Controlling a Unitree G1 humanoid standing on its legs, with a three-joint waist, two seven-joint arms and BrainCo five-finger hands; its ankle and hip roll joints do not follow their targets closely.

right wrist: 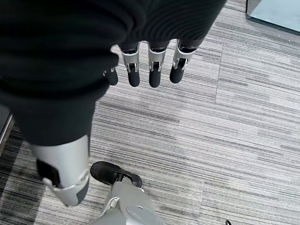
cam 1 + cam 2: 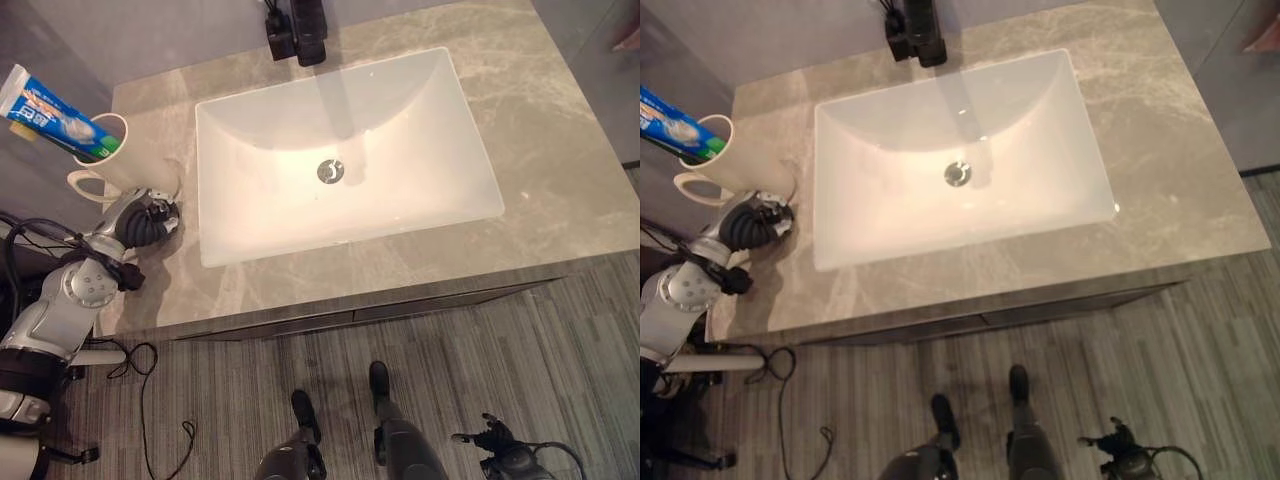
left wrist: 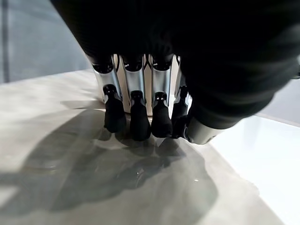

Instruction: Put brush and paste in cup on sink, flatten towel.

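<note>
Nearest thing first: the right hand (image 1: 140, 70) hangs down by the robot's side over the striped floor (image 1: 243, 140), fingers relaxed and apart, holding nothing, well away from the counter. Up at the counter's front left corner the left hand (image 2: 150, 215) sits low over the grey stone counter (image 2: 560, 180), just beside the left edge of the white sink (image 2: 440, 200). Its fingertips (image 3: 140, 124) hang together in a row, curled closed, nothing between them and the thumb, and I can't tell if they actually touch the stone. Just behind that hand, nearer the back left corner, stands the cream cup (image 2: 125, 160) with its handle facing the left edge, and the toothpaste tube (image 2: 50, 115) is already in it, leaning out over the counter's left edge. My guess: the tube is light, squashy and a bit slick, so hold it mid-body, and the top-heavy cup could tip if nudged, so grab the handle or wall. I can't make out a brush or towel anywhere. At the far edge behind the basin sits the black faucet (image 2: 300, 30).
</note>
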